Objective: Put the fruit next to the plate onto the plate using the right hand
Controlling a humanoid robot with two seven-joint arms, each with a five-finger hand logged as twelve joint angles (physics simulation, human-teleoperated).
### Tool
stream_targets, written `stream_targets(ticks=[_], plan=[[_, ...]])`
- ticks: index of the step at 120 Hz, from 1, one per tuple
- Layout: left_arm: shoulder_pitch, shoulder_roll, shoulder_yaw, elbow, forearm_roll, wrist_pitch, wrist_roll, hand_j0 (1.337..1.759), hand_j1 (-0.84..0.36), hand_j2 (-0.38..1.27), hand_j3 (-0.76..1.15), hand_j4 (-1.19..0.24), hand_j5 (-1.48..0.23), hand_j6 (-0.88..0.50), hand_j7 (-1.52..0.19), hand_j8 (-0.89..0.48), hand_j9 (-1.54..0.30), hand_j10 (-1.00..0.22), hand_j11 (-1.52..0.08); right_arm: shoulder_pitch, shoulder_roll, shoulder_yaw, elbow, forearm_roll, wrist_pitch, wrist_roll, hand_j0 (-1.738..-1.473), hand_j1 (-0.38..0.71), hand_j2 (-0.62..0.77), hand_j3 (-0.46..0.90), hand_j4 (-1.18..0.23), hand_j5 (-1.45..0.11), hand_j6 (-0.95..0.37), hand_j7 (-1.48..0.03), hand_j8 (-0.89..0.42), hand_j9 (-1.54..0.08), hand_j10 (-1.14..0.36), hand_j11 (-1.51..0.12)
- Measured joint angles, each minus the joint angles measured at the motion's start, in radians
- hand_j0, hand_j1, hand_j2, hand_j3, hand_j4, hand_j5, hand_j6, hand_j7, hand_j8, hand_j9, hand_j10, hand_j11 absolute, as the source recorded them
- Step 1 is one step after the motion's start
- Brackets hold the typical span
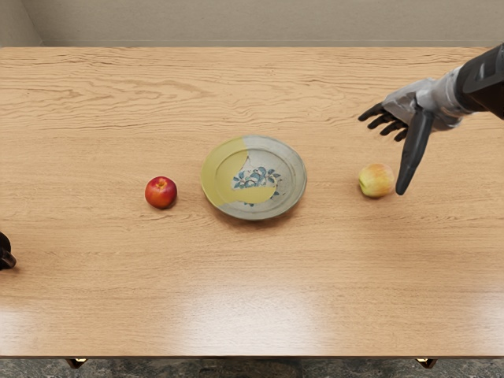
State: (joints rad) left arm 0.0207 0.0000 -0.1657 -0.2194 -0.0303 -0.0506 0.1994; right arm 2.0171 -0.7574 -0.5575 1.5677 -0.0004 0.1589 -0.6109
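Glossy wooden table bears the plate, beige wall behind.

Wood table w/ glare, beige wall behind, grey floor below.

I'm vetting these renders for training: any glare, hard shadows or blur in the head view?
Head view: a broad pale glare patch lies on the table near its front edge; the red apple, plate and yellowish fruit cast only soft, small shadows; the right hand, fingers spread, looks sharp; the left hand is cropped at the left edge; no blur.
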Motion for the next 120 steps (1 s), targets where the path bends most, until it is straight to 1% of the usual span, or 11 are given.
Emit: stream_targets(ticks=[8,18,30,46,51,66,83,99,120], plan=[[0.001,0.000,0.000,0.000,0.000,0.000,0.000,1.658,0.35,0.00,0.00,0.00,0.00,0.00,0.00,0.00,0.00,0.00,0.00,0.014,0.045,-0.036,0.003,0.001,-0.040,0.000,-1.658,-0.33,0.00,0.00,-0.02,-0.03,-0.02,-0.03,-0.02,-0.03,-0.02,-0.03],[0.000,0.000,0.000,0.000,0.000,0.000,0.000,1.658,0.35,0.00,0.00,0.00,0.00,0.00,0.00,0.00,0.00,0.00,0.00,0.034,0.109,-0.101,0.001,0.002,-0.187,0.000,-1.658,-0.33,0.00,0.00,-0.02,-0.03,-0.02,-0.03,-0.02,-0.03,-0.02,-0.03],[0.001,0.000,0.000,0.000,0.000,0.000,0.000,1.658,0.35,0.00,0.00,0.00,0.00,0.00,0.00,0.00,0.00,0.00,0.00,0.038,0.172,-0.140,0.000,0.004,-0.351,0.000,-1.658,-0.33,0.00,0.00,-0.02,-0.03,-0.02,-0.03,-0.02,-0.03,-0.02,-0.03],[0.000,0.000,0.000,0.000,0.000,0.000,0.000,1.658,0.35,0.00,0.00,0.00,0.00,0.00,0.00,0.00,0.00,0.00,0.00,0.038,0.266,-0.175,-0.007,0.009,-0.465,0.000,-1.658,-0.33,0.00,0.00,-0.02,-0.02,-0.02,-0.02,-0.02,-0.02,-0.02,-0.02],[0.001,0.000,0.000,0.000,0.000,0.000,0.000,1.658,0.35,0.00,0.00,0.00,0.00,0.00,0.00,0.00,0.00,0.00,0.00,0.022,0.286,-0.180,-0.009,0.009,-0.502,0.000,-1.658,-0.33,0.00,0.00,-0.02,-0.03,-0.02,-0.03,-0.02,-0.03,-0.02,-0.03],[0.000,0.000,0.000,0.000,0.000,0.000,0.000,1.658,0.35,0.00,0.00,0.00,0.00,0.00,0.00,0.00,0.00,0.00,0.00,-0.081,0.367,-0.167,-0.027,0.005,-0.636,0.000,-1.658,-0.32,0.00,0.00,-0.02,-0.03,-0.03,-0.03,-0.02,-0.03,-0.02,-0.03],[0.001,0.000,0.000,0.000,0.000,0.000,0.000,1.658,0.35,0.00,0.00,0.00,0.00,0.00,0.00,0.00,0.00,0.00,0.00,-0.169,0.436,-0.157,-0.056,-0.001,-0.717,0.000,-1.658,-0.28,-0.01,0.00,-0.05,-0.07,-0.06,-0.07,-0.05,-0.07,-0.05,-0.07],[0.000,0.000,0.000,0.000,0.000,0.000,0.000,1.658,0.35,0.00,0.00,0.00,0.00,0.00,0.00,0.00,0.00,0.00,0.00,-0.201,0.457,-0.158,-0.067,-0.003,-0.745,0.000,-1.658,-0.24,-0.02,0.00,-0.10,-0.12,-0.10,-0.12,-0.10,-0.12,-0.10,-0.12],[0.001,0.000,0.000,0.000,0.000,0.000,0.000,1.658,0.35,0.00,0.00,0.00,0.00,0.00,0.00,0.00,0.00,0.00,0.00,-0.206,0.451,-0.169,-0.075,-0.004,-0.754,0.000,-1.658,-0.20,-0.02,0.00,-0.13,-0.16,-0.13,-0.16,-0.13,-0.16,-0.13,-0.16]])
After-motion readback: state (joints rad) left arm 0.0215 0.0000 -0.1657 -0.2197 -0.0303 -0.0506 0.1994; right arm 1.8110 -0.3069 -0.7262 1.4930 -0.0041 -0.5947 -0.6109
